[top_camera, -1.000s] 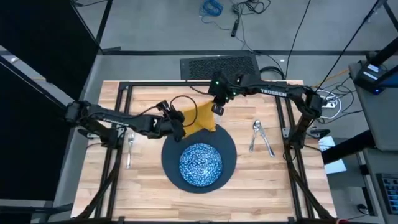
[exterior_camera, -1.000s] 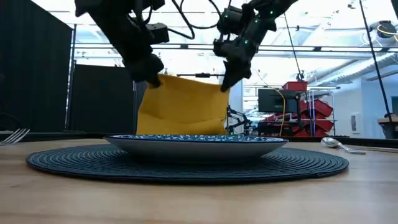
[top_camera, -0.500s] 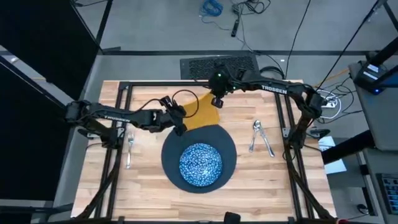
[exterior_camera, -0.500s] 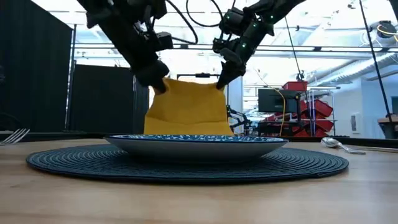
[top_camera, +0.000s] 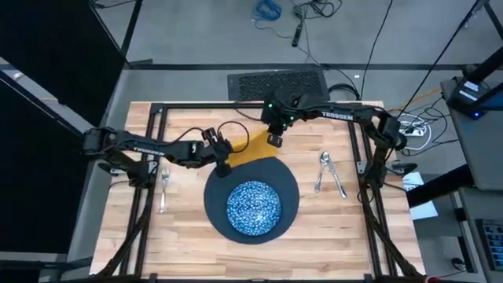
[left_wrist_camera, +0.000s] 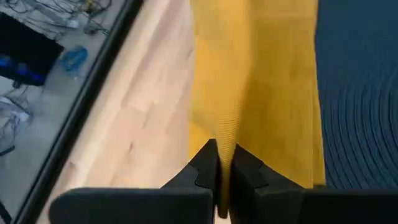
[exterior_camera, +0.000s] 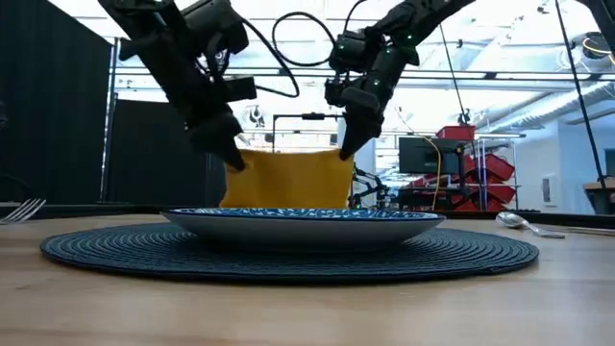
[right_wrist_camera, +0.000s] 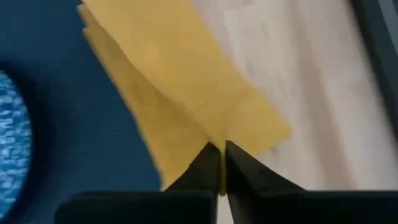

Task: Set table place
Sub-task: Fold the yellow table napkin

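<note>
A: What is each gripper doing?

B: The left gripper and the right gripper are both pinching the yellow napkin, each with its fingers squeezed tight on a fold of cloth at one upper corner. The wrist views are showing the fingers closed on the fabric.

A: Where is the napkin sitting?

B: It is hanging between the two grippers over the far part of the table, just beyond the dark round mat. In the low view its lower edge is dropping out of sight behind the dish.

A: And the rest of the setting?

B: The blue speckled dish is lying in the middle of the mat. The fork is lying to the left, well apart from the mat. The spoon and the knife are lying together on the right.
</note>
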